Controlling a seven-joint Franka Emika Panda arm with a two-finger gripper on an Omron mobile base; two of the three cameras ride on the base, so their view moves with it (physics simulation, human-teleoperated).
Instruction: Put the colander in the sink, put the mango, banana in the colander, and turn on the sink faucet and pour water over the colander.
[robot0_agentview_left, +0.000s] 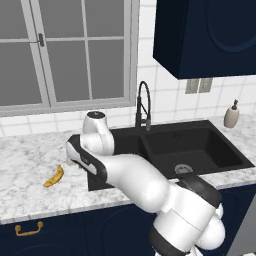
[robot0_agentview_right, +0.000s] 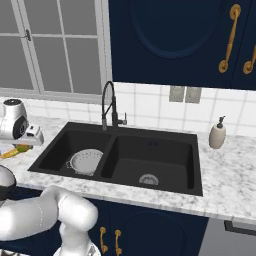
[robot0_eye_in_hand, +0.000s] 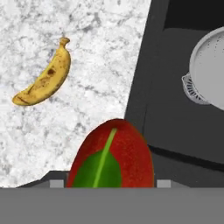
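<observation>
I see the colander (robot0_agentview_right: 85, 161) sitting in the left basin of the sink (robot0_agentview_right: 165, 176), with the faucet (robot0_agentview_right: 108, 105) at the back rim and a soap dispenser (robot0_agentview_right: 217, 134) by the back right corner.

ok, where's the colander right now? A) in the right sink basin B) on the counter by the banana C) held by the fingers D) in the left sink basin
D: the colander sits on the floor of the left basin of the sink, while the banana lies on the marble counter to the left.
</observation>
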